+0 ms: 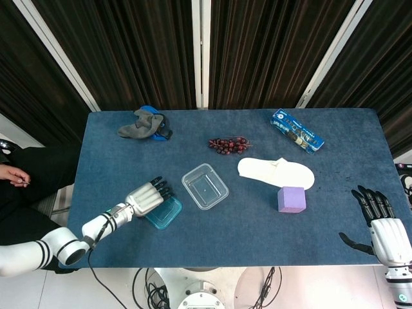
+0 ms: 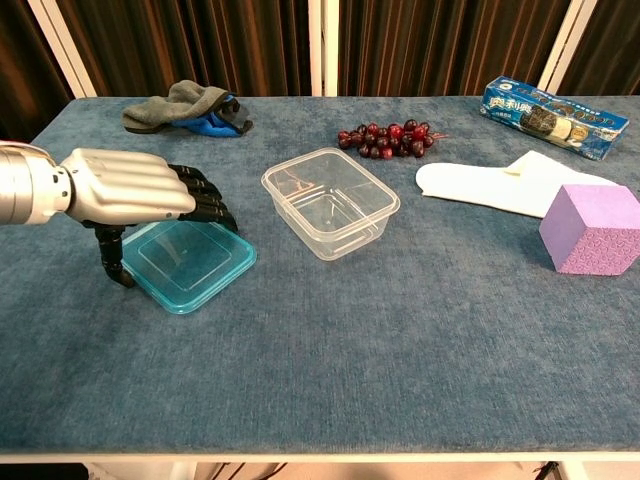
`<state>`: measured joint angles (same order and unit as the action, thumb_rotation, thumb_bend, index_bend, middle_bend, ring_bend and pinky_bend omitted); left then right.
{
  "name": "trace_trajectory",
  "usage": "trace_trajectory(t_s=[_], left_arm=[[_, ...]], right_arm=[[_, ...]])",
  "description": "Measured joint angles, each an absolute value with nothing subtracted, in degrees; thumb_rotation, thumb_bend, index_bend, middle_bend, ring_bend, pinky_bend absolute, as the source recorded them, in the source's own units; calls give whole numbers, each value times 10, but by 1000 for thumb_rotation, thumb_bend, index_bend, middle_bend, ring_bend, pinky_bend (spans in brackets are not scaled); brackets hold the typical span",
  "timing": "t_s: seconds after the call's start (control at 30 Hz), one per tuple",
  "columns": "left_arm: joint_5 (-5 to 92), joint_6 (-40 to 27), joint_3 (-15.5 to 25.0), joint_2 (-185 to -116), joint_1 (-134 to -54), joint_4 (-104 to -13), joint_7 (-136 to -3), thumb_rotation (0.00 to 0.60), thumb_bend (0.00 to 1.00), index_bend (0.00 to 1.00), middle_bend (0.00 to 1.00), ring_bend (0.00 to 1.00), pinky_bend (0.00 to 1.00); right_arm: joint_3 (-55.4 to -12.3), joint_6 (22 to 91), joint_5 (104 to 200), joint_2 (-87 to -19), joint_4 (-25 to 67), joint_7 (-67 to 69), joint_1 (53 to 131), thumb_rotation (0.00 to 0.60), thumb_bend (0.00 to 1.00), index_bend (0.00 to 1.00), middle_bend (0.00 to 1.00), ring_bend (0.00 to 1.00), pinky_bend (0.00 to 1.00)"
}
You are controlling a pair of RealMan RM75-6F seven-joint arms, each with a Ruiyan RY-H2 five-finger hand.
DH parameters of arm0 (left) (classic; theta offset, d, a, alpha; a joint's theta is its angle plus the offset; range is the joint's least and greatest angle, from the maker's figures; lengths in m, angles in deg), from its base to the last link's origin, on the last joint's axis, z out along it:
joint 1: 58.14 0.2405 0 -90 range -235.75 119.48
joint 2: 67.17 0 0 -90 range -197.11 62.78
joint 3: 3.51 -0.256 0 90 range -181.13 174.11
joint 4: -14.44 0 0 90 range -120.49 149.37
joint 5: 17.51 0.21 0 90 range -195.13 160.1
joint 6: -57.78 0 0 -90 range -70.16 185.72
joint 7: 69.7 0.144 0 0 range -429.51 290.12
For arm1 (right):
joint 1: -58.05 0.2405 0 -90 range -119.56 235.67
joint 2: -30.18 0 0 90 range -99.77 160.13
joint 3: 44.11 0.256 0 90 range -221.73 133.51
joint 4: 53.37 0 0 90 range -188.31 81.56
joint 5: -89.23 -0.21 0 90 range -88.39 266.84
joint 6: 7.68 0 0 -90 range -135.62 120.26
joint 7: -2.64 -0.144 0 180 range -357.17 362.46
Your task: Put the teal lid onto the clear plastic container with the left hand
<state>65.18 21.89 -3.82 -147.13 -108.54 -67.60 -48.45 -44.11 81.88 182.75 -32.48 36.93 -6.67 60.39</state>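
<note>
The teal lid (image 1: 165,214) (image 2: 196,268) lies flat on the blue table, left of the clear plastic container (image 1: 205,186) (image 2: 330,200), which stands open and empty. My left hand (image 1: 147,196) (image 2: 135,190) covers the lid's far left part. Its fingers (image 2: 210,208) curl down over the lid's far edge and the thumb (image 2: 112,262) presses its left corner, so the hand grips the lid. My right hand (image 1: 381,225) hangs off the table's front right corner with fingers spread and nothing in it; the chest view does not show it.
A purple cube (image 1: 291,199) (image 2: 590,228) and a white slipper sole (image 1: 275,172) (image 2: 490,185) lie right of the container. Grapes (image 1: 226,145) (image 2: 385,138), a blue cookie pack (image 1: 296,131) (image 2: 550,118) and grey-blue gloves (image 1: 145,124) (image 2: 180,108) sit at the back.
</note>
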Motion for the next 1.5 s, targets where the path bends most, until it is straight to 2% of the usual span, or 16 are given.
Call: trace_trajectory(t_s=[0.27,0.47,0.77,0.97,1.17,1.5], left_arm=[[656,157,-42,-1433,-1059,-718,-497,600,211,344,187,0,0],[644,133,-16,-1399,-1061,-760,-494,600,210,329,187,0,0],[589,203,41,-1421,-1152,-770,-437,600,210,307,187,0,0],[517,267,60,-1461,-1235,-740,-370,600,209,299,182,0,0],[469,304,53,-1500,-1303,-706,-326,600,209,296,181,0,0],[458,328,33,-1526,-1349,-656,-345,600,209,291,180,0,0]], right_arm=[[-441,825,1833,-326,367,-68,602,600,102,0,18,0,0],[-442,830,1840,-327,367,-67,601,600,101,0,18,0,0],[-443,838,1843,-327,366,-68,596,600,102,0,18,0,0],[-445,840,1839,-331,354,-80,591,600,102,0,18,0,0],[-445,844,1835,-330,345,-90,586,600,101,0,18,0,0],[-446,842,1829,-332,342,-94,582,600,102,0,18,0,0]])
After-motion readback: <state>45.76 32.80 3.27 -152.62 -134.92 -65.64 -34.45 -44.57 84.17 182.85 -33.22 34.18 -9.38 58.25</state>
